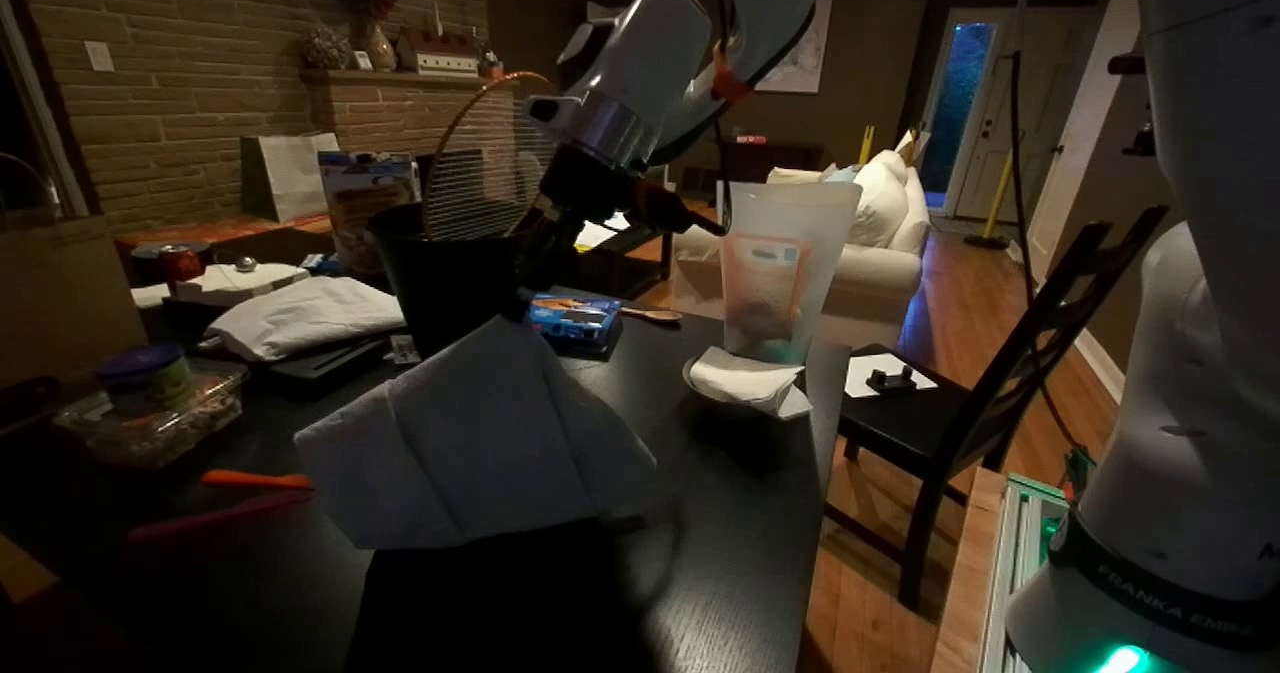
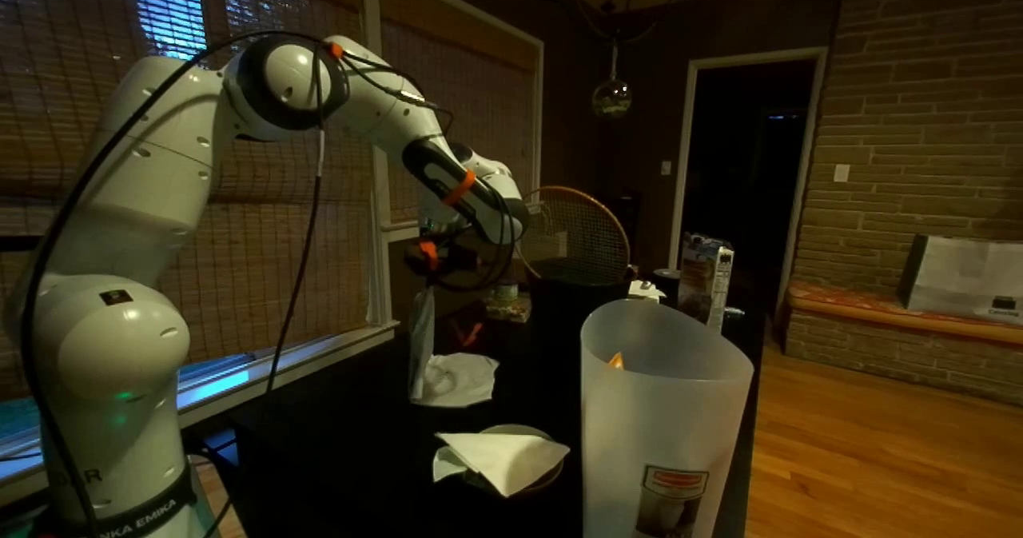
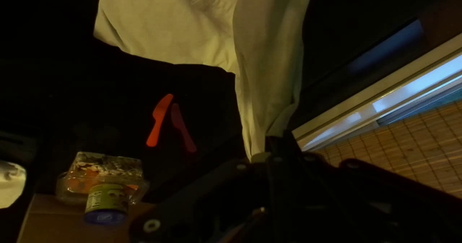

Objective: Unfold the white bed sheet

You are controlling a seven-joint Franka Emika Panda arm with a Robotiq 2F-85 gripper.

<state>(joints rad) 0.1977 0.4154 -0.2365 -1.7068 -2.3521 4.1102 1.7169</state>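
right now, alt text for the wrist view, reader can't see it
The gripper pinches the white bed sheet, which extends to the picture's top edge. Left of centre lie an orange knife and a red knife; lower left, a blue-lidded jar and a clear container.

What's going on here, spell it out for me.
A robot arm is working on unfolding a white bed sheet. The arm's fingers are shut on one end, holding it up above the dark table. From there the sheet hangs down to the table, where the rest lies rumpled, so it isn't spread flat yet.
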